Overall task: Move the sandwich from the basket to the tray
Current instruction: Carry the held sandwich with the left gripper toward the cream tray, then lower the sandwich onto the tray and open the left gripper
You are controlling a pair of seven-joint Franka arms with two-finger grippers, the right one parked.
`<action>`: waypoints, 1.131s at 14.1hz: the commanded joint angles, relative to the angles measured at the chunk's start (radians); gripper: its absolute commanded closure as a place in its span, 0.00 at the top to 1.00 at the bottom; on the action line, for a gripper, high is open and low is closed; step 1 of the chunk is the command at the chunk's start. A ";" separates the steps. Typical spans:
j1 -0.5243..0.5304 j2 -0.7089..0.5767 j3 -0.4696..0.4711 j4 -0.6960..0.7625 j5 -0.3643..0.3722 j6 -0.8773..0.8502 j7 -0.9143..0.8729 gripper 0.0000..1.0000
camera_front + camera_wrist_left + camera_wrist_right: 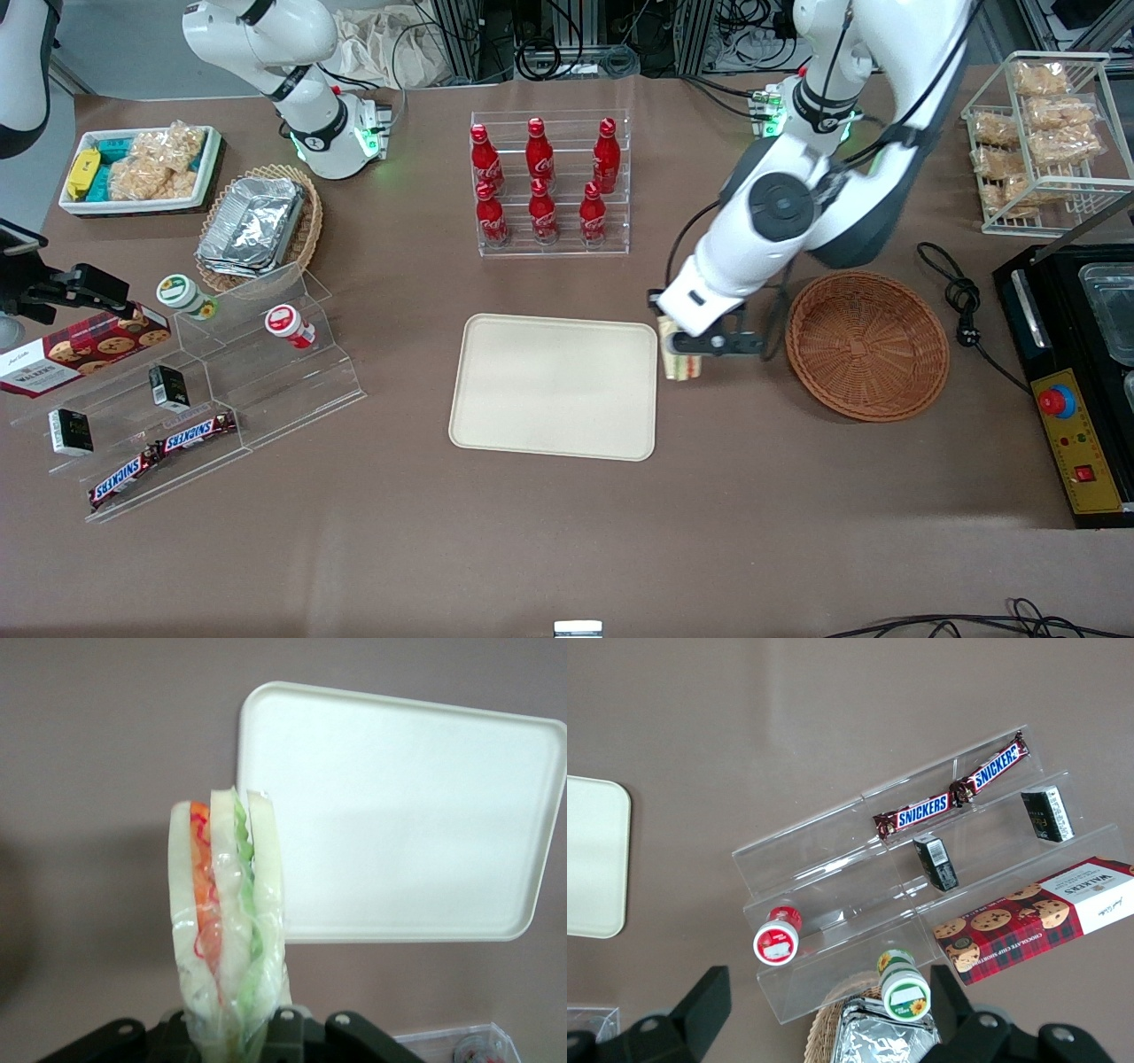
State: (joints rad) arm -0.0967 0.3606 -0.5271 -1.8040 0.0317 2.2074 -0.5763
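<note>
Brown table (pixel 567 532) fills the front view's foreground, carrying the tray (pixel 555 387) and, toward the working arm's end, the basket (pixel 867 345). Between them the gripper (pixel 687 350) clamps the sandwich (pixel 680 359), just beside the tray's edge and above the table. From the left wrist, the wrapped sandwich (pixel 229 930) stands upright in the gripper (pixel 235 1036), the tray (pixel 399 815) near it.
</note>
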 commanded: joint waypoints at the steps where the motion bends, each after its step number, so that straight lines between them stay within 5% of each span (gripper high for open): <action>1: -0.041 0.105 0.001 0.025 0.077 0.122 0.013 0.00; 7: -0.070 0.273 0.002 0.043 0.357 0.242 -0.103 0.00; 8: -0.070 0.287 0.002 0.051 0.397 0.244 -0.158 0.27; 10: -0.090 0.310 0.005 0.060 0.444 0.244 -0.258 0.99; 16: -0.081 0.244 0.006 0.049 0.473 0.264 -0.347 1.00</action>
State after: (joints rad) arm -0.1740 0.6636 -0.5259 -1.7602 0.4876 2.4820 -0.8612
